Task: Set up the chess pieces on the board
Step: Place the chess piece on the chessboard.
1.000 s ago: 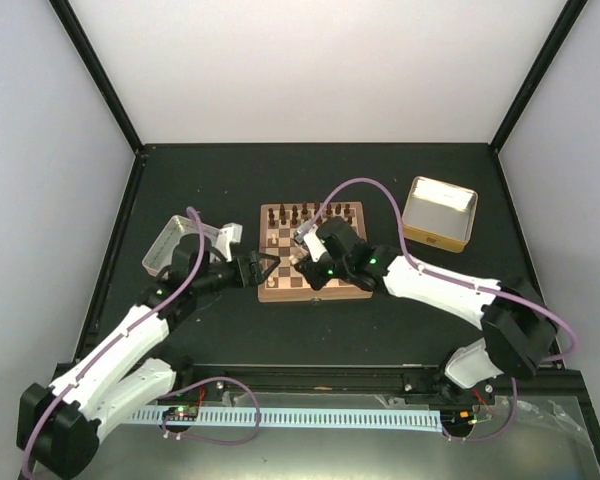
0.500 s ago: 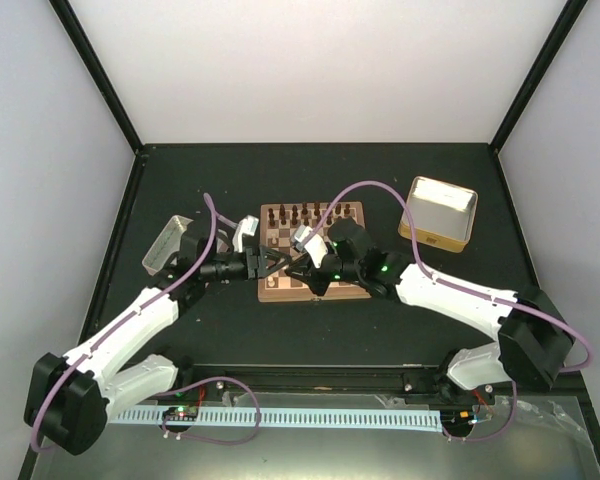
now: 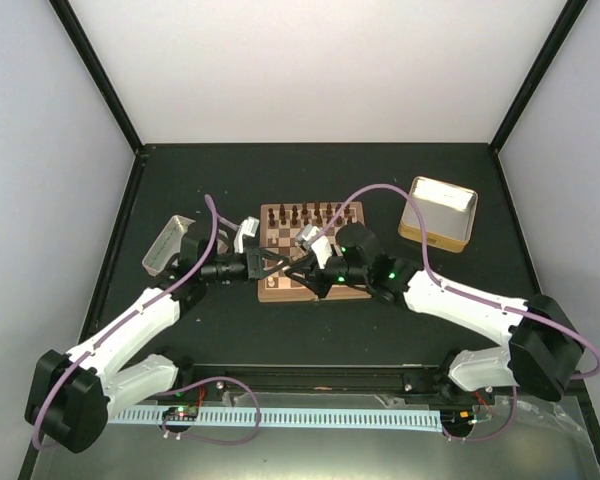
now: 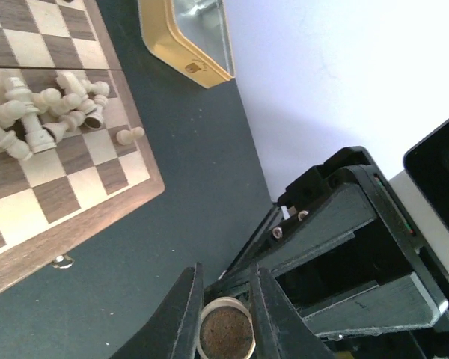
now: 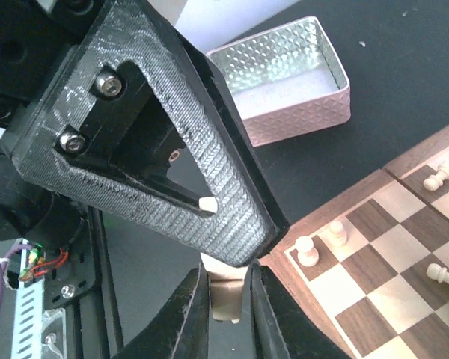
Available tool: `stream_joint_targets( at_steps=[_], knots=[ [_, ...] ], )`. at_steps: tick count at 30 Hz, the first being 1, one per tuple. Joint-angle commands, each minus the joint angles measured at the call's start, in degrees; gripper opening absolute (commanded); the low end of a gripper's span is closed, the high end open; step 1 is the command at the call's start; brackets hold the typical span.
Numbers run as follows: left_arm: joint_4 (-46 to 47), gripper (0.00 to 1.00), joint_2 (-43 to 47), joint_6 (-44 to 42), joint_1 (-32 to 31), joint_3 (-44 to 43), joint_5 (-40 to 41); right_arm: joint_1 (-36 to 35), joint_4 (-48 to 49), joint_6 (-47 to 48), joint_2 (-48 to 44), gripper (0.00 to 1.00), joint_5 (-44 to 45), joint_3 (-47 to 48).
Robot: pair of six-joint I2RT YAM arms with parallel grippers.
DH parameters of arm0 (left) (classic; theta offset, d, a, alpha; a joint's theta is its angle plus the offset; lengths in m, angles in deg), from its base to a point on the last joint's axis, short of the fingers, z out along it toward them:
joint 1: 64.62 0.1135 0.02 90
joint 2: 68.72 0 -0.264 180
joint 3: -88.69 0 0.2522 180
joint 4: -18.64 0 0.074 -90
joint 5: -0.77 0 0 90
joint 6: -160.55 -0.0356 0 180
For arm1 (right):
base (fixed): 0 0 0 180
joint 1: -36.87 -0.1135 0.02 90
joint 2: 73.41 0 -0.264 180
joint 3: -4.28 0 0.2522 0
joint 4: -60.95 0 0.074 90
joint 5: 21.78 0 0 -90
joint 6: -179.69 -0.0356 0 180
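Note:
Over the board's (image 3: 310,294) left rim the two grippers meet tip to tip. My left gripper (image 3: 278,262) (image 4: 226,269) is shut on a pale chess piece (image 4: 224,338), whose round felt base faces the left wrist camera. My right gripper (image 3: 294,268) (image 5: 228,280) hugs the same piece (image 5: 226,295) from the other end, its jaws close on both sides. A heap of cream pieces (image 4: 52,105) lies on the board (image 4: 97,224). Two cream pawns (image 5: 307,250) stand near its corner. Dark pieces (image 3: 310,212) line the far row.
An open pink tray (image 3: 170,245) (image 5: 284,82) sits left of the board, behind the left arm. A gold-rimmed tin (image 3: 439,213) (image 4: 187,37) lies at the back right. Both arms reach in from the two sides of the board.
The left gripper swung right to the right gripper's tip and shut on the piece held there. The right arm drew slightly right and its jaws eased a little.

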Motion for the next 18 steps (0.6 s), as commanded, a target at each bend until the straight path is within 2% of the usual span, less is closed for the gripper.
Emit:
stream_joint_targets(
  at_steps=[1,4,9,14,18],
  knots=[
    [3.60,0.03,2.73,5.65,-0.30,0.05,-2.84,-0.12,9.39,-8.95,-3.94,0.21,0.41,-3.19],
    [2.92,0.03,4.00,12.02,-0.30,-1.28,-2.66,-0.16,14.81,-13.59,-6.19,0.32,-0.71,-6.12],
    [10.85,0.02,3.95,28.95,-0.30,-0.14,-5.48,-0.16,23.98,-17.91,-9.83,0.37,-2.18,-10.03],
    [23.19,0.01,4.03,44.37,-0.38,1.86,-5.69,-0.14,25.82,-17.36,-9.83,0.37,-0.33,-8.89],
    [23.18,0.02,4.22,47.50,-0.35,-0.30,-4.87,-0.23,23.96,-14.75,-9.06,0.29,2.89,-6.87]
  ],
)
